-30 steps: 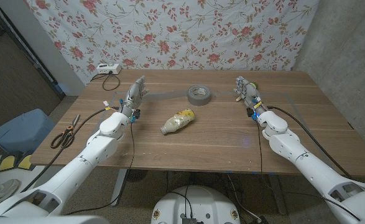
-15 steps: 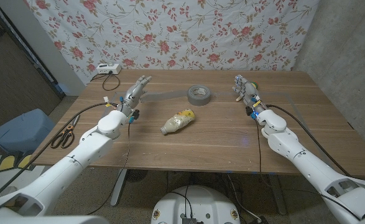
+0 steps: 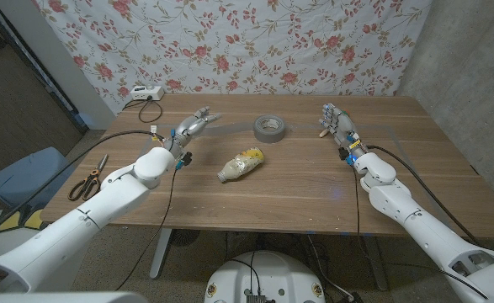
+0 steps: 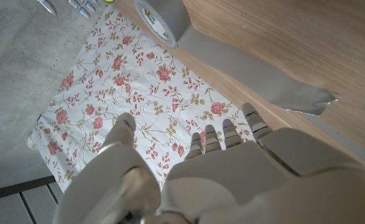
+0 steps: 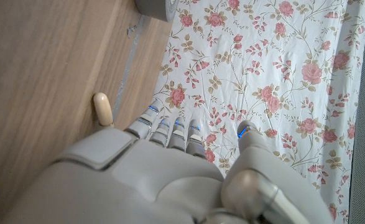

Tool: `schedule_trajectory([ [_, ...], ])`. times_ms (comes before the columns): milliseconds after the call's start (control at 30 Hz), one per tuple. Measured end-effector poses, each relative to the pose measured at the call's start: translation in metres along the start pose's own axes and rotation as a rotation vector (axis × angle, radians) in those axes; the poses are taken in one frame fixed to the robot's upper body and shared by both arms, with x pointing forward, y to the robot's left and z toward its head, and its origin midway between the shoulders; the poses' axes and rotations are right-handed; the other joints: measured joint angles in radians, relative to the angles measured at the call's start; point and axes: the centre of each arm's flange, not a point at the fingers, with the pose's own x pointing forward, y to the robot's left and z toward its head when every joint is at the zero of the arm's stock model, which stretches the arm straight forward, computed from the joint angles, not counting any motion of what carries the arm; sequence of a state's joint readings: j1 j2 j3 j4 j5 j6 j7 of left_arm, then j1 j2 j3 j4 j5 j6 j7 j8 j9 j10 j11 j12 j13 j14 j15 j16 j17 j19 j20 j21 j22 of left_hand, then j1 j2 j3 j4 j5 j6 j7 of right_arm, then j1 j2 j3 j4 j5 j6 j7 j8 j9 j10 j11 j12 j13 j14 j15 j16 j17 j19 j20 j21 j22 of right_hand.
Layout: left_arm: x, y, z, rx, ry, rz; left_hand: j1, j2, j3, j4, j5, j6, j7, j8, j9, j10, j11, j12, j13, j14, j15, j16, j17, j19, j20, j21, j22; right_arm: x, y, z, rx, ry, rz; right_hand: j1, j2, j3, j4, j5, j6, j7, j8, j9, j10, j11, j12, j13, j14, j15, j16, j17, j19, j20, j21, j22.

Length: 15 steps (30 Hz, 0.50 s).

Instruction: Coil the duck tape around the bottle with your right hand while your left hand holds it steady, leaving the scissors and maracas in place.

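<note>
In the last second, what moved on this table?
The left hand swung toward the tape roll, its arm turning inward; its fingers hold nothing. The right hand barely shifted. Bottle, tape roll and scissors stayed put.

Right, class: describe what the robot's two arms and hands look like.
Both arms are smooth white rounded shells, with black cables running along them. The left hand and right hand are pale grey, with small blue marks near the wrists and blue lights on the right hand's fingertips.
</note>
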<state>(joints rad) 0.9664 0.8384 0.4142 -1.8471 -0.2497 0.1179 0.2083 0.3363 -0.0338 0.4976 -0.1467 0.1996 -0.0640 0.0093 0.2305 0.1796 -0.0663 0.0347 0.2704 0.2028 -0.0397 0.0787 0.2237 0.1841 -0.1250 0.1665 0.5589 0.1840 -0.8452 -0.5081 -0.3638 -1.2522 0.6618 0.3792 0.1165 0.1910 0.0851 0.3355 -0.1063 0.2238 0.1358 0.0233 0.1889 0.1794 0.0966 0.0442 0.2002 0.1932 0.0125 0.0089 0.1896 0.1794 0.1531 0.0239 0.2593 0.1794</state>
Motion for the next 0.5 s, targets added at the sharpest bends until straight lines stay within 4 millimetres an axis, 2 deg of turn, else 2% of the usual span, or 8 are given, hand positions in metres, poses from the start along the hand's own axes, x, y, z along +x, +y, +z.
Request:
schedule_trajectory([
  [167, -0.007, -0.003, 0.013, 0.09, 0.008, -0.022, 0.053, 0.02, 0.015, -0.015, -0.004, 0.048, 0.017, 0.014, 0.005, 0.028, 0.017, 0.008, 0.005, 0.041, 0.001, 0.013, 0.005, 0.02, 0.019, -0.001, 0.0, -0.005, -0.002, 0.002, 0.006, -0.014, 0.005, 0.0, 0.0, 0.003, -0.003, 0.0, 0.0, 0.0, 0.0, 0.0, 0.002, 0.002, 0.0, 0.0, 0.0, 0.0, 0.0, 0.0, 0.0, 0.0, 0.0, 0.0],
  [500, -0.02, -0.006, 0.028, 0.245, 0.045, -0.057, 0.094, 0.037, 0.022, -0.022, -0.008, 0.069, 0.029, 0.015, 0.005, 0.058, 0.022, 0.021, 0.009, 0.067, 0.003, 0.013, 0.009, 0.045, 0.022, -0.001, 0.005, -0.012, -0.002, 0.005, 0.013, -0.041, 0.021, 0.0, 0.0, 0.003, -0.003, 0.0, 0.006, -0.006, 0.0, 0.0, 0.013, 0.002, 0.0, 0.0, 0.005, 0.005, 0.0, 0.0, 0.004, 0.004, 0.0, 0.0],
])
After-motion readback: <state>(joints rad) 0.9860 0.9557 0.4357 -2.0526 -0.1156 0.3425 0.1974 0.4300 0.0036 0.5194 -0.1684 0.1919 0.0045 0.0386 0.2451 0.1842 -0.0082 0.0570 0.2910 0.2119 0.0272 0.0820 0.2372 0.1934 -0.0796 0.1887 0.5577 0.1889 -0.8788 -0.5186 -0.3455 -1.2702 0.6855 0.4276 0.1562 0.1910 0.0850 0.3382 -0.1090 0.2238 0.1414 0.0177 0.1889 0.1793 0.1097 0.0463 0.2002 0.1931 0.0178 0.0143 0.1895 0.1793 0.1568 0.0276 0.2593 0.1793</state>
